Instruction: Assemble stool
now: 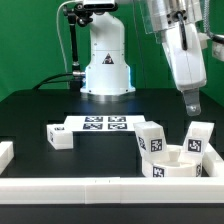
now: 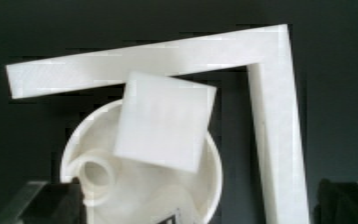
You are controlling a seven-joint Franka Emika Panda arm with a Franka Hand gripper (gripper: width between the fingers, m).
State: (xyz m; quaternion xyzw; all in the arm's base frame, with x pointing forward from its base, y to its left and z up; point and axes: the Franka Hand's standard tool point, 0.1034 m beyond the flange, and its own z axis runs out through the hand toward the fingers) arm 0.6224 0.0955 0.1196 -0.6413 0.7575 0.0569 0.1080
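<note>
The round white seat (image 1: 176,163) lies at the exterior view's right, in the corner of the border rails. One tagged white leg (image 1: 150,141) stands at its left edge and another (image 1: 197,140) leans at its right. A third leg (image 1: 60,137) lies apart on the left of the mat. My gripper (image 1: 192,102) hangs above the right-hand leg without touching it. In the wrist view the seat (image 2: 114,150) shows a leg (image 2: 167,125) lying over it. The gripper (image 2: 197,205) is open and empty, its dark fingers (image 2: 51,200) on either side of the seat.
The marker board (image 1: 100,124) lies flat at the middle of the black mat. White border rails run along the front (image 1: 100,188), the left (image 1: 5,152) and the right (image 1: 214,162); their corner shows in the wrist view (image 2: 274,60). The robot base (image 1: 106,70) stands behind.
</note>
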